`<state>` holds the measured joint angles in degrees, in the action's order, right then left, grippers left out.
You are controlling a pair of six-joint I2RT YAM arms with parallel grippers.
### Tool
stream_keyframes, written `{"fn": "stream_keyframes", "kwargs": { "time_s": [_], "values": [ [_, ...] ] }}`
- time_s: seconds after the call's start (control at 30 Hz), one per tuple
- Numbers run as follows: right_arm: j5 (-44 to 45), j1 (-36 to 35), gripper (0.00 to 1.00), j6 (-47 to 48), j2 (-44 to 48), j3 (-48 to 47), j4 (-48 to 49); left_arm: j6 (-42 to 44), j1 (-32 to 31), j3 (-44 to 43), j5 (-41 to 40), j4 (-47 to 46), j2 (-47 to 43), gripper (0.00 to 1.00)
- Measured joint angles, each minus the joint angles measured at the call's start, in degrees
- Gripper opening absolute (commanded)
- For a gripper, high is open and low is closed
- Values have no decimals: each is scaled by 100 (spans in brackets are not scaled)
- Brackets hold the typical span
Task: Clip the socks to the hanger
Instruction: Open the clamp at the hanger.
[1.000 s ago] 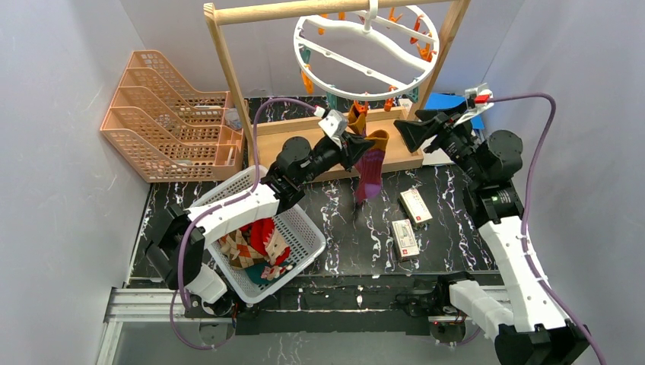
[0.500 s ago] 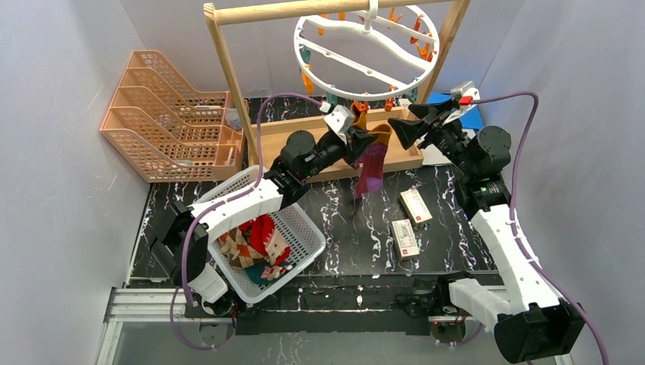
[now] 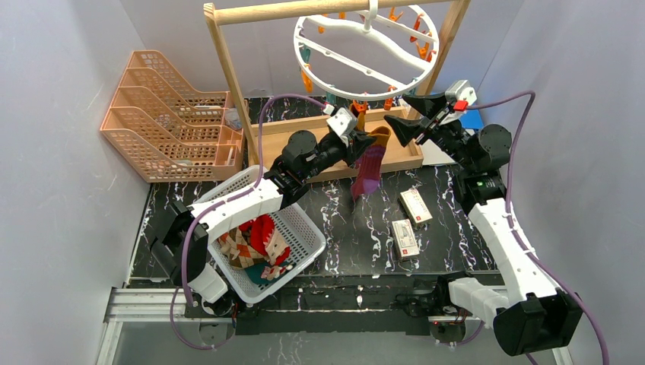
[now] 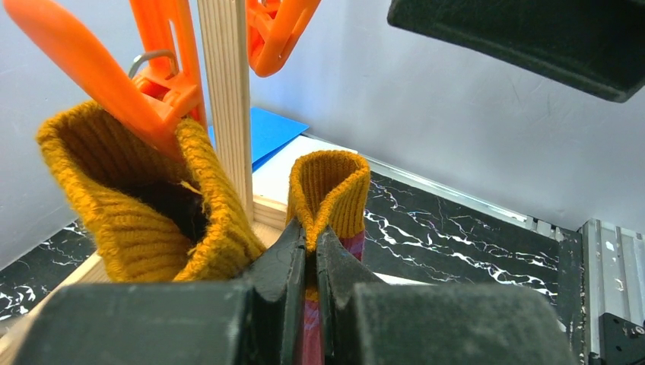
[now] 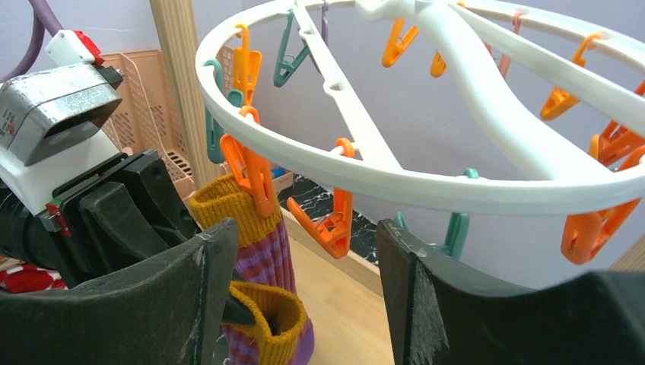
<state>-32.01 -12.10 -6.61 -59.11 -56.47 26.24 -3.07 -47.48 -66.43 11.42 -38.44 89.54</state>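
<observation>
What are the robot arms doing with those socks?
They are clipping socks onto a hanger. The left claw is shut on the yellow cuff of a purple sock, holding it up under the white hanger. A matching sock hangs from an orange clip on the ring. The right claw is open beside the clips, holding nothing. More socks wait in the white basket.

Pale grey walls [image 3: 61, 228] enclose a black marbled table [image 3: 357, 236].
</observation>
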Motion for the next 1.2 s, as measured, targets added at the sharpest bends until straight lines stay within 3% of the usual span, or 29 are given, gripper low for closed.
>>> {"fn": "stream_keyframes", "kwargs": {
  "time_s": [0.47, 1.2],
  "values": [
    [-214, -9, 70, 219, -466, 0, 393, 184, 0, 0, 2, 2, 0, 0],
    [-686, -42, 64, -372, -859, -140, 1287, 459, 0, 0, 2, -4, 0, 0]
  ]
}}
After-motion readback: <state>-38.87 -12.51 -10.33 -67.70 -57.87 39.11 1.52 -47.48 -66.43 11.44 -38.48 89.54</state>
